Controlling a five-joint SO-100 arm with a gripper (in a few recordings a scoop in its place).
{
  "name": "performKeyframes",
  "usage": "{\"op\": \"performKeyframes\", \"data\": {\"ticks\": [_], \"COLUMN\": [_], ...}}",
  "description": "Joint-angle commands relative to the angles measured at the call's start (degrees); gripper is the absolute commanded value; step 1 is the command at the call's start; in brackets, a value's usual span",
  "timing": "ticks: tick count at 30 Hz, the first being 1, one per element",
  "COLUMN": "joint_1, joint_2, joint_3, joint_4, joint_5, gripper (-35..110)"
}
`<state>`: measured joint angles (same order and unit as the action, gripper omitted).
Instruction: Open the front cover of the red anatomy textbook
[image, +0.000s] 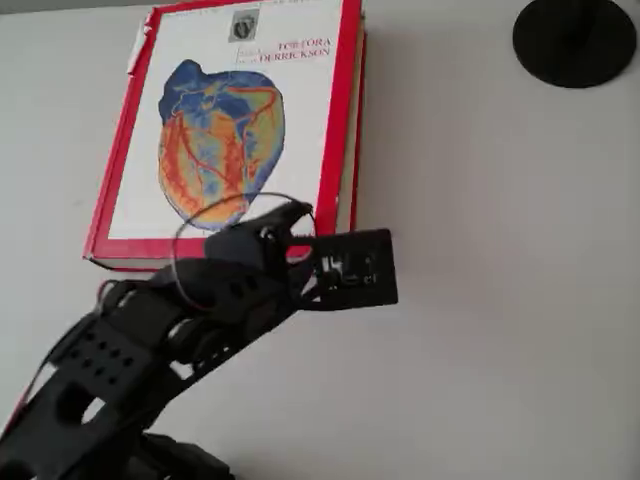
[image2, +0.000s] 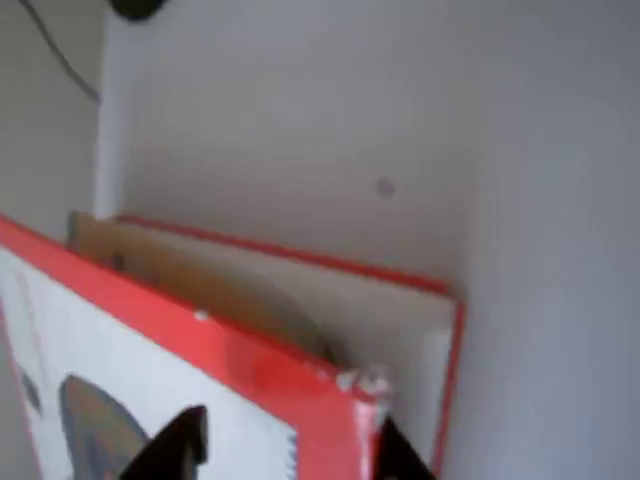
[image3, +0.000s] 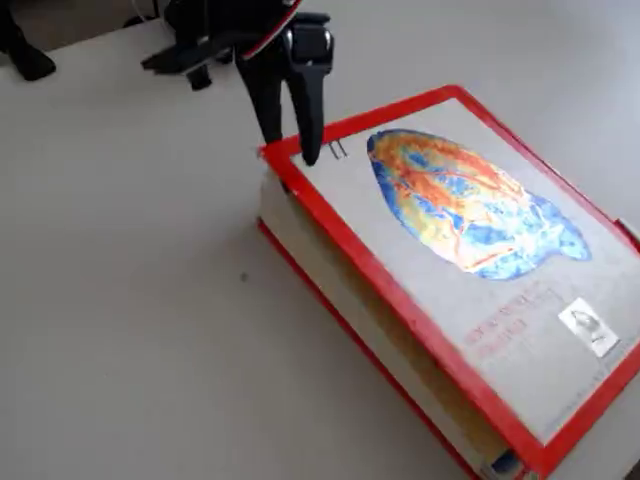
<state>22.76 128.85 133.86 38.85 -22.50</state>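
Straddling the near corner of the stiff red-bordered white front cover (image3: 440, 250), the black two-finger gripper (image3: 290, 150) has one finger above and one beneath it, not clamped. Cover lies slightly lifted on the thick red anatomy textbook (image3: 380, 330), which is flat on the white table (image3: 130, 330), long axis running away from the arm. Bare table all round; black round disc (image: 575, 40) well apart.

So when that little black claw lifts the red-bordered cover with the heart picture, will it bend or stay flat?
The red-bordered front cover probably stays flat: in the wrist view its raised corner looks like straight, thick board. It may feel slippery, since it looks glossy. The thick red hardcover textbook likely stays put, looking heavy against the black two-finger gripper.
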Motion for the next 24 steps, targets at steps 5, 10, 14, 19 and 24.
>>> {"op": "performKeyframes", "data": {"ticks": [5, 10, 14, 19, 24], "joint_1": [-4.5, -6.7, -9.1, -14.2, -21.8], "joint_2": [6.2, 7.0, 7.1, 6.2, 3.7], "joint_3": [-19.5, -29.2, -37.5, -47.4, -54.2], "joint_4": [10.3, 18.1, 24.6, 32.0, 36.7], "joint_5": [-0.1, 0.3, 0.4, 0.7, 4.2], "gripper": [21, 21, 21, 21, 21]}}
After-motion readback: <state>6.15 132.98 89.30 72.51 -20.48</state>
